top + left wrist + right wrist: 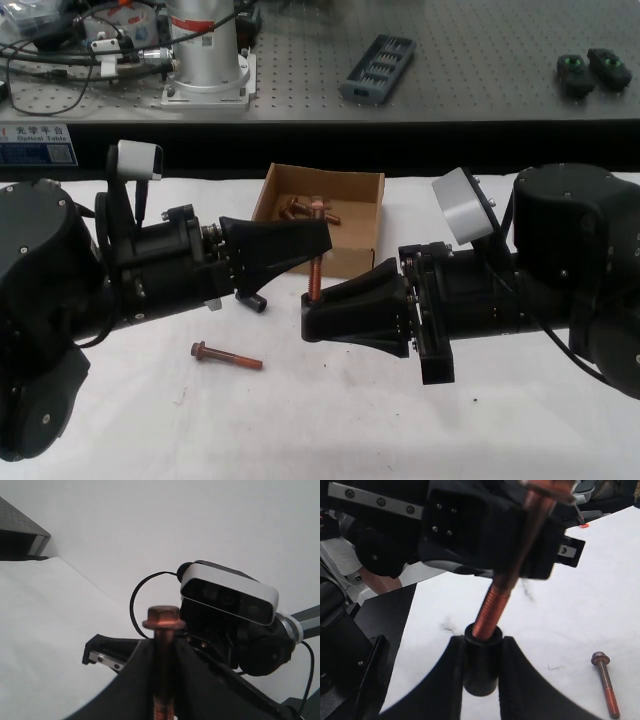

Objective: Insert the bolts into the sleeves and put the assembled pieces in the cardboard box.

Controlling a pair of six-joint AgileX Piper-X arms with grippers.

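Observation:
My left gripper (318, 240) (162, 652) is shut on a copper bolt (315, 275) (163, 630), held upright with its hex head on top. Directly below, my right gripper (312, 312) (481, 647) is shut on a short black sleeve (481, 662). The bolt's threaded tip (487, 617) sits in the sleeve's mouth, the shank leaning slightly. The pair hangs above the white cloth, just in front of the cardboard box (352, 262), which holds several copper pieces (305, 208). Another bolt (226, 355) (606, 682) lies loose on the cloth, near the left arm.
A white cloth (330, 420) covers the table. Behind the box runs a perforated metal bench with a metal post base (205, 65), a black ridged holder (378, 65), cables at the left and two black parts (595, 70) at the right.

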